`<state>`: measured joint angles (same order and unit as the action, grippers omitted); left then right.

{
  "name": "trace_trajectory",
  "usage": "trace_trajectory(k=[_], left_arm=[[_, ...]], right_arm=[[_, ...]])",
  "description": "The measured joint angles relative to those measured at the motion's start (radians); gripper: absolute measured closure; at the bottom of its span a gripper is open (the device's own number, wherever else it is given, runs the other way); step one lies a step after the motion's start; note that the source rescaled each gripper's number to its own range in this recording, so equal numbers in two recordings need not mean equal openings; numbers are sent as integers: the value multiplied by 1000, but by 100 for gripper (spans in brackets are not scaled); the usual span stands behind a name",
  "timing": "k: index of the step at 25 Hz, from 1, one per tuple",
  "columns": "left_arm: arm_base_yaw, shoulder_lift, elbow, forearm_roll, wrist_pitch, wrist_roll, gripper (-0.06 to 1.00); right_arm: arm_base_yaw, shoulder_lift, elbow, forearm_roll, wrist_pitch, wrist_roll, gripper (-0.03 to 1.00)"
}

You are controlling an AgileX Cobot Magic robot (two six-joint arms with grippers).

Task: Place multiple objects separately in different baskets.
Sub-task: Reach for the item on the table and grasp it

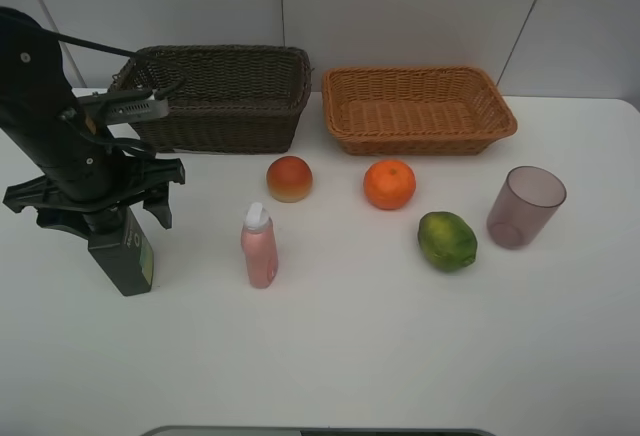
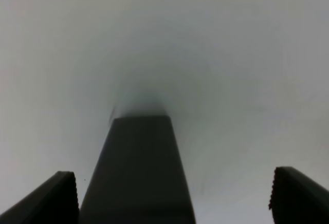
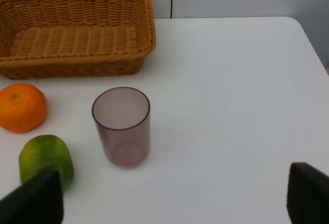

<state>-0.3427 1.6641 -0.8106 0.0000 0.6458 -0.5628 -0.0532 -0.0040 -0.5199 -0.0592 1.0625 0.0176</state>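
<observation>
While my left hand (image 2: 174, 188) straddles dark green pump bottle (image 1: 127, 259) near desk's left edge, I read jaws wide, nothing gripped yet. Step, by my judgement: first pick. Next: close squarely, lift clear, carry to dark brown basket (image 1: 222, 128). Right hand (image 3: 175, 198) wide open, empty.

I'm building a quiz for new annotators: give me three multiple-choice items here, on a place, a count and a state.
1. Where is the dark green bottle? A inside a basket; B between the left gripper's fingers; C lying at the far right.
2. How many fruits lie on the table? A two; B three; C five.
3. The tan basket is: A empty; B overturned; C holding fruit.
Key: B, it stands between the open jaws; B, peach, orange, green citrus; A, only bare weave shows.
</observation>
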Motion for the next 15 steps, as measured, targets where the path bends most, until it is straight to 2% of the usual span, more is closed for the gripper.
trace_trajectory(k=[7,9,10,12,14,15], left_arm=[[0,0,9,0,-6,0,1],[0,0,9,0,-5,0,5],[0,0,9,0,-4,0,11],[0,0,9,0,-3,0,32],[0,0,10,0,5,0,68],[0,0,12,0,5,-1,82]], right_arm=[[0,0,0,0,0,0,7],[0,0,0,0,0,0,7],[0,0,0,0,0,0,7],[0,0,0,0,0,0,7],[0,0,0,0,0,0,7],[0,0,0,0,0,0,7]])
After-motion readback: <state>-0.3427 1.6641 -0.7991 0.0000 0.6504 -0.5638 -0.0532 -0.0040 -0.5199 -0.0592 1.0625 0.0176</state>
